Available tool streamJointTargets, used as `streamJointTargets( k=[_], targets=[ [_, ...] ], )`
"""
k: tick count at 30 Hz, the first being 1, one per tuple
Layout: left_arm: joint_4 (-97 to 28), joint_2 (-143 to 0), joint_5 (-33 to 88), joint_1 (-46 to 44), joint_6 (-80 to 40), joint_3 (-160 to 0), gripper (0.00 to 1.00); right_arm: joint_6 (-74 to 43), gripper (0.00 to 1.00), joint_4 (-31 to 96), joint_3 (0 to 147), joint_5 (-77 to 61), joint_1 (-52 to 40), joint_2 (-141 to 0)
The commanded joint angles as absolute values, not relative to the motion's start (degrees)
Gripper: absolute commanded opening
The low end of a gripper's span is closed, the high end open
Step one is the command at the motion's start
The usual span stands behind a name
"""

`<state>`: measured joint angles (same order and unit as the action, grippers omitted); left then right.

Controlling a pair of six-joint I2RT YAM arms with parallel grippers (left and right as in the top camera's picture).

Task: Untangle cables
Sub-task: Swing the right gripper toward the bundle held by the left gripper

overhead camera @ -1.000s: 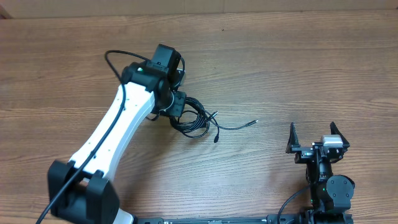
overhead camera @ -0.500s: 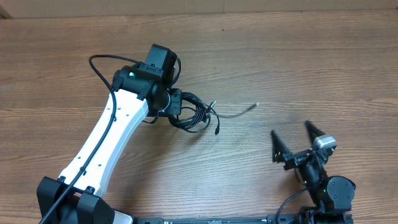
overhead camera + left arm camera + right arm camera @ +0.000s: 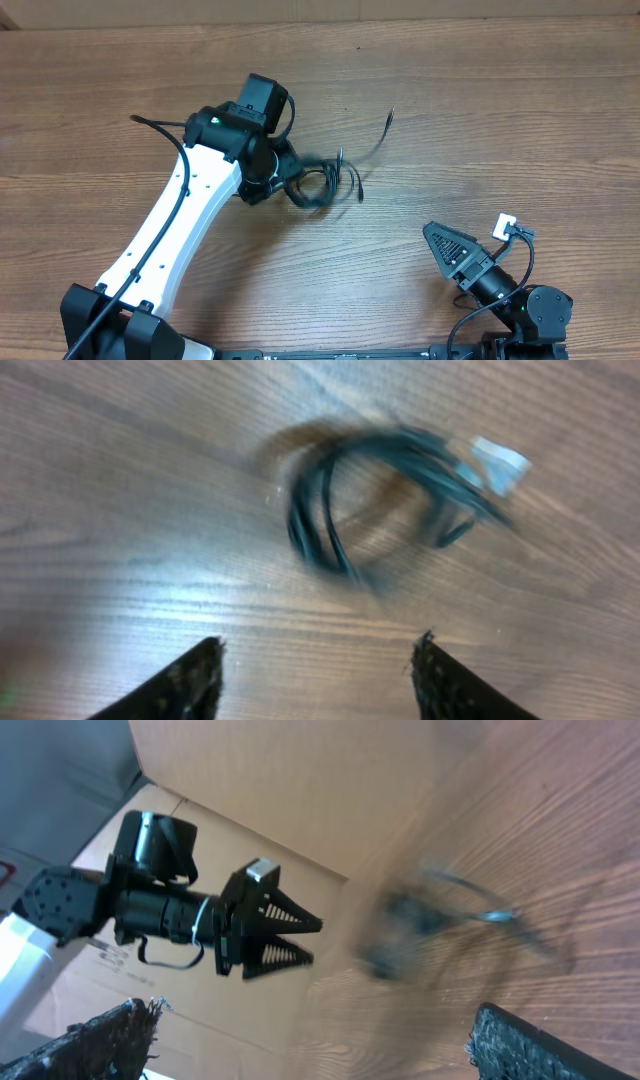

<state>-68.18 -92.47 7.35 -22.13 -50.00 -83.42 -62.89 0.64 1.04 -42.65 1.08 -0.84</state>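
The cables point(image 3: 322, 184) are dropping as a blurred black coiled bundle above the wooden table, just right of my left gripper point(image 3: 288, 168). One loose end point(image 3: 388, 115) trails up and to the right. In the left wrist view the cables point(image 3: 340, 500) sit ahead of my left gripper point(image 3: 318, 650), which is open with only bare wood between its fingers. My right gripper point(image 3: 465, 250) is near the front right, tilted toward the bundle and apart from it. The right wrist view shows my right gripper point(image 3: 315, 1015) wide open, with the cables point(image 3: 405, 925) blurred beyond.
A white tag point(image 3: 498, 460) sits at the bundle's right side. The left arm's white link point(image 3: 175, 225) runs diagonally across the left half of the table. A cardboard wall point(image 3: 300, 790) stands along the far edge.
My left gripper has opened and let go of the bundle. The loose cable end has whipped up and slightly to the left. My right arm has tilted and turned left toward the cables.
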Motion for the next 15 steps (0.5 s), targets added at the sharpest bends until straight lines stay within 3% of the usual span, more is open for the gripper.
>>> streamJointTargets(
  k=[1,9,12,15],
  targets=[
    [-70.6,-91.5,8.8,-23.9,-50.7,-84.9,0.79,-67.0,1.0,1.1,0.4,-42.9,1.2,-0.2],
    [-64.4,-91.7,-2.3,-24.8,-16.3,-84.3,0.62,-66.0,1.0,3.5,0.4,-42.0,1.2,-0.2],
    [-57.9,-92.3,-3.1,-24.8,-1.8,-82.0,0.62,-66.0,1.0,3.5,0.4,-42.0,1.2,-0.2],
    [-52.1,-93.6,-2.9,-24.8,2.9,-79.5,0.64,-66.0,1.0,3.5,0.4,-41.8,1.2,-0.2]
  ],
)
